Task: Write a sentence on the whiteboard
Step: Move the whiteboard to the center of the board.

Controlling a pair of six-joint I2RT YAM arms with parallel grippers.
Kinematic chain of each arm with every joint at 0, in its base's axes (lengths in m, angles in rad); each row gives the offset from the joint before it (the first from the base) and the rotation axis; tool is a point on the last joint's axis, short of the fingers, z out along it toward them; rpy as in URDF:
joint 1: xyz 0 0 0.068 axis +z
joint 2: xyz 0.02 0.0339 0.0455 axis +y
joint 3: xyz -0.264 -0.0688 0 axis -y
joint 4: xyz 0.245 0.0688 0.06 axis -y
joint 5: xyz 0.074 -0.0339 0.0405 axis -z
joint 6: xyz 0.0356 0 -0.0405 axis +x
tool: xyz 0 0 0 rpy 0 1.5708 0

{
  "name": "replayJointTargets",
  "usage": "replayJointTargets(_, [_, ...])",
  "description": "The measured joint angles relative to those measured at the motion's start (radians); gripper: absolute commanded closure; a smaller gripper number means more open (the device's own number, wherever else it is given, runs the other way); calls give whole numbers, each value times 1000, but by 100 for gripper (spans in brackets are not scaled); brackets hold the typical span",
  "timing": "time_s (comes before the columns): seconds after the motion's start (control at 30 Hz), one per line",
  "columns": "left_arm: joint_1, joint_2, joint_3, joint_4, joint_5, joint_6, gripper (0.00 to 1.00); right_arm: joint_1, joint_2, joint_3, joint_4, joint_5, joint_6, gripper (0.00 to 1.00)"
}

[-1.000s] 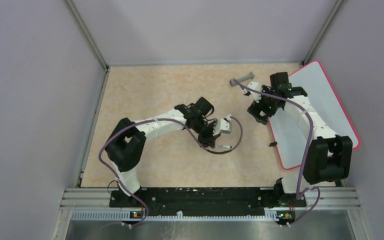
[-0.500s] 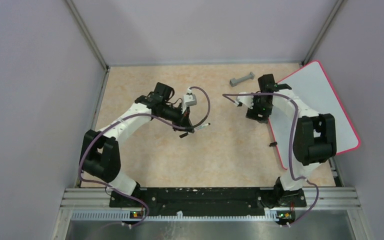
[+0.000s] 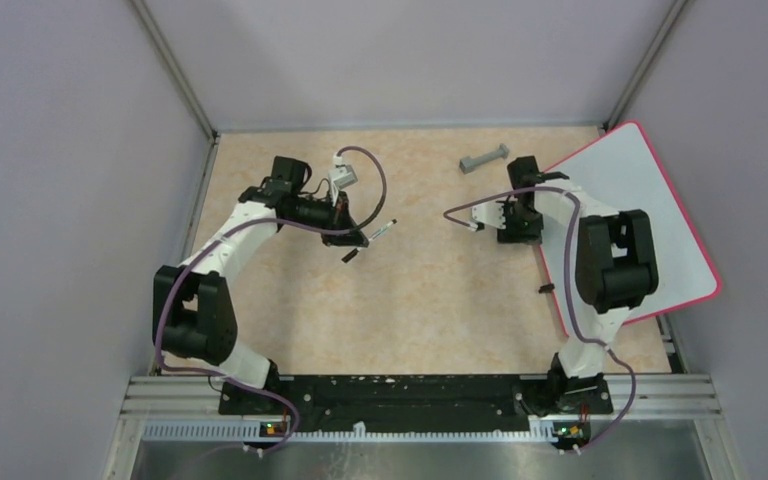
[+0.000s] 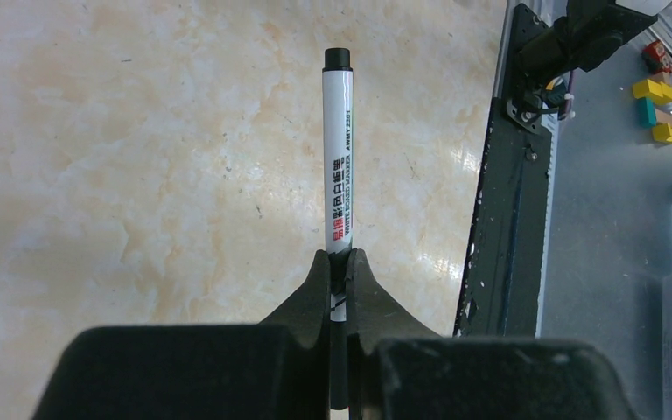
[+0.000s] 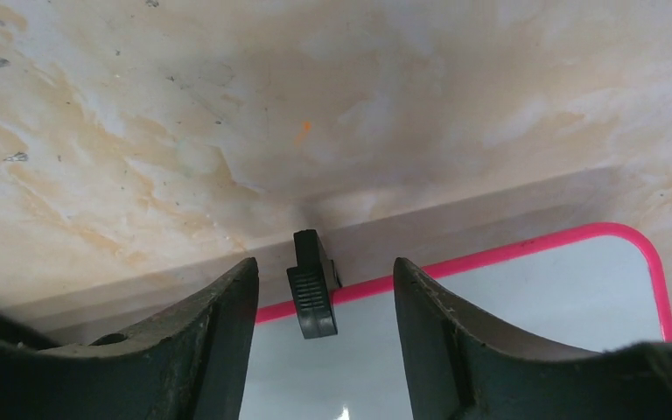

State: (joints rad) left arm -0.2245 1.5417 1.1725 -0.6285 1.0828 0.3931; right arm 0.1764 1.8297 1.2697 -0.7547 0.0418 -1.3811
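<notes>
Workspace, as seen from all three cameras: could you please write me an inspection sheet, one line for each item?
Surface: beige marbled table, a few small dark specks.
Job's things: whiteboard at the table's right side, turned at an angle; no writing seen on its visible part.
Clutter: one grey bar lying near the far edge.
Grippers: left gripper shut on a white marker; right gripper open, its fingers on either side of a black clip on the whiteboard's rim, not touching it.
Cables: purple cables along both arms, looping loose near the wrists.
Surroundings: plain lilac walls on three sides.
</notes>
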Motion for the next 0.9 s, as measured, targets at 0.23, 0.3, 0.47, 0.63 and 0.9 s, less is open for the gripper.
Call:
replayJointTargets(0.23, [44,0,0,6,13,-12,100,11,35,0,19,41,-56,77])
replayJointTargets(0.3, [62,0,0,8,17,-14,100,24,39,-5,19,58,-66,91])
replayJointTargets(0.47, [106,0,2,9,27,-25,100,66,62,-9,29,125,-98,100])
replayJointTargets(0.63, [145,0,3,19,31,-38,100,128,75,-9,29,188,-100,100])
replayJointTargets(0.9, [204,1,3,40,46,-70,100,354,79,-13,66,203,-108,100])
